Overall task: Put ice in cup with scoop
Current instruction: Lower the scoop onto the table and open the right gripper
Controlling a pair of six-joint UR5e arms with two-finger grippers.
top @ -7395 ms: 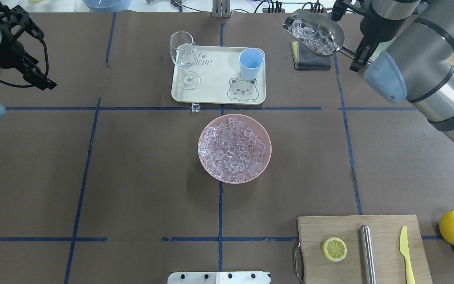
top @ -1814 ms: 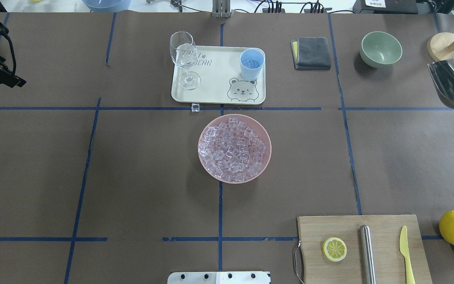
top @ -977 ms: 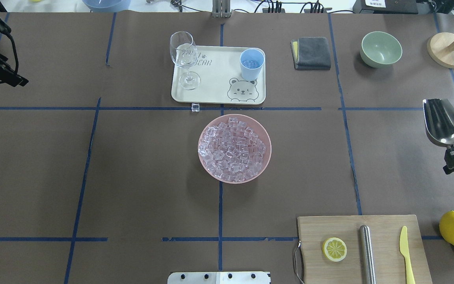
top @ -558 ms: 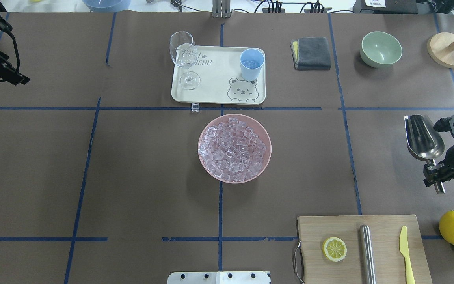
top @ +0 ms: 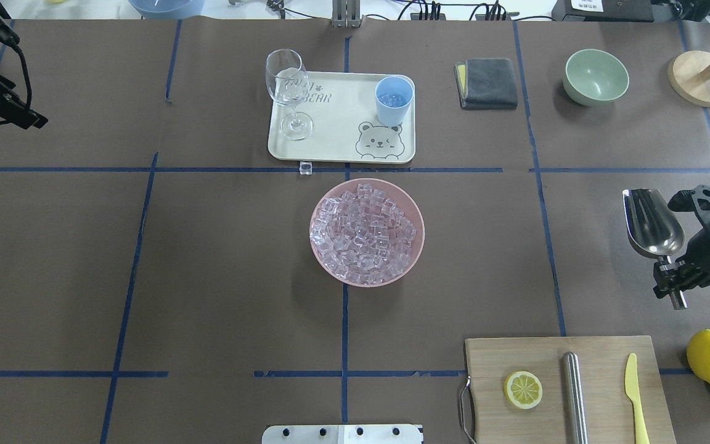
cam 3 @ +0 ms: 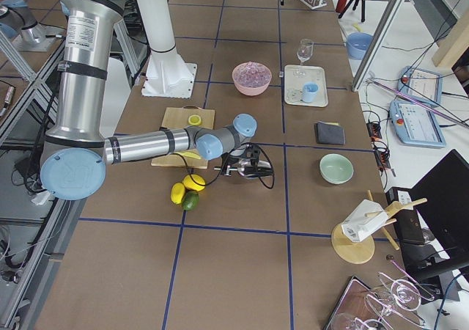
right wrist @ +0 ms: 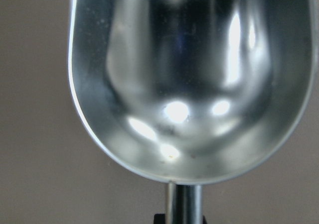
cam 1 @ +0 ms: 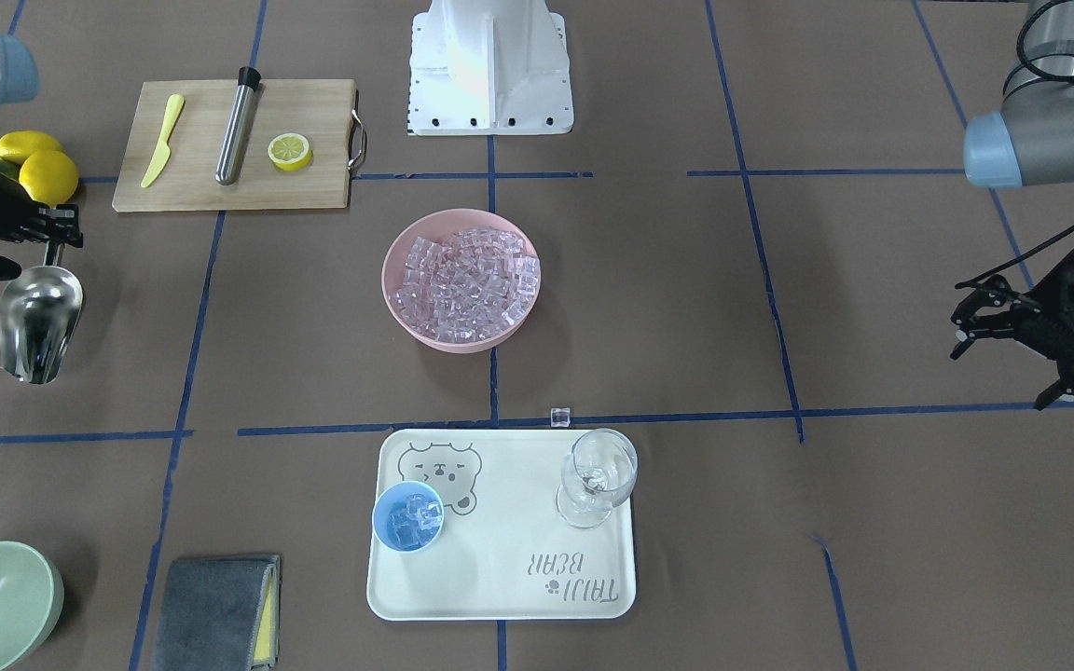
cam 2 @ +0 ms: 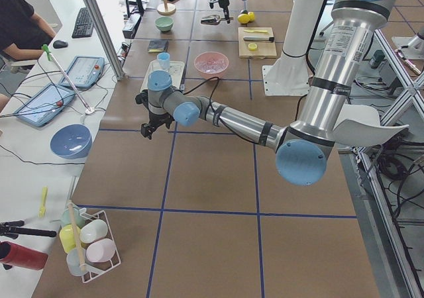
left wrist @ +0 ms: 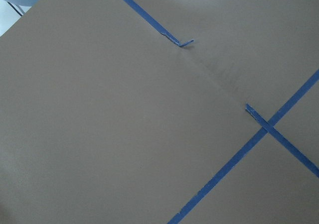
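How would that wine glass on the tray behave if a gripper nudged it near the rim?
The wine glass would probably tip rather than slide: a wide bowl stands on a thin stem over a small foot. It appears empty, so it is likely light. It looks like thin clear glass, so it might break if it toppled onto the tray.

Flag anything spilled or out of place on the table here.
One stray ice cube lies on the bare table by the tray's edge, between the tray and the pink bowl, likely spilled. Other ice sits in the bowl and the cup. Nothing else stands out.
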